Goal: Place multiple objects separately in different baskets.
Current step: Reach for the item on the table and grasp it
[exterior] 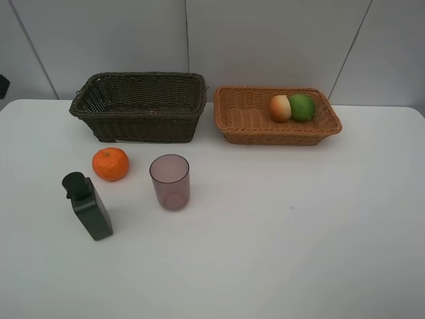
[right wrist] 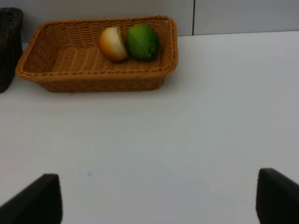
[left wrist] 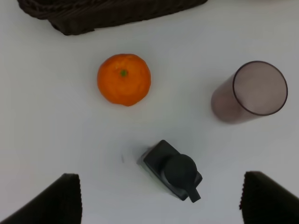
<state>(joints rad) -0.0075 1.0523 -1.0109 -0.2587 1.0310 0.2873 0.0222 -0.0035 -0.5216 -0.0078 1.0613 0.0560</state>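
Observation:
An orange mandarin, a mauve translucent cup and a black pump bottle stand on the white table in front of the dark brown basket. The peach and the green fruit lie together in the light tan basket. My left gripper hangs open above the pump bottle, holding nothing. Open and empty, my right gripper faces bare table short of the tan basket. Only a small part of my left arm shows in the exterior high view.
The two baskets sit side by side at the back of the table, by the grey wall. Bare white tabletop spreads over the right and front. The dark basket's inside looks empty from the high view.

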